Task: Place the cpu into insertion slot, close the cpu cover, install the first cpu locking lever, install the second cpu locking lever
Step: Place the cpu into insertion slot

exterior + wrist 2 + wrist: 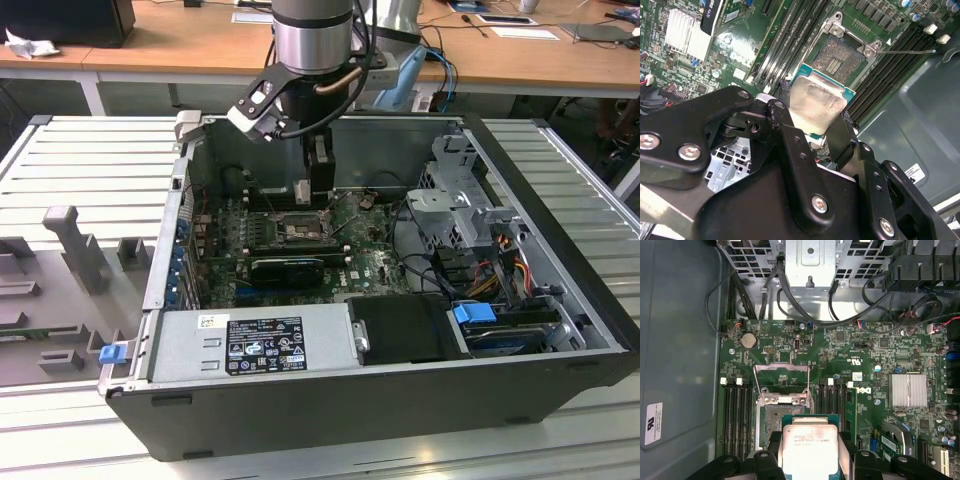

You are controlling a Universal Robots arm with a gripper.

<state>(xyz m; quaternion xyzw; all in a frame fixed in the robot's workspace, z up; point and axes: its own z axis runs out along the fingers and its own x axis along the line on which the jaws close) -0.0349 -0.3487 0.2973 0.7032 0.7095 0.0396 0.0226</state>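
My gripper [815, 127] [812, 462] is shut on the cpu [816, 102] [810, 447], a small square chip with a silvery top and a green edge, held by two opposite sides. The cpu hangs tilted just above the insertion slot [840, 60] [772, 419], whose dark pin field lies bare. The cpu cover [782, 367] stands flipped open on the slot's far side. A thin wire locking lever [905, 51] sticks out beside the socket. In the exterior view the gripper [313, 190] reaches down into the open computer case over the slot [297, 232].
Long black RAM slots [737, 415] flank the socket on both sides. A black graphics card [290, 265], a grey power supply [255, 345], a drive cage [465, 200] with cables and a finned heatsink [908, 390] crowd the case. A grey fixture [75, 245] lies outside on the exterior view's left.
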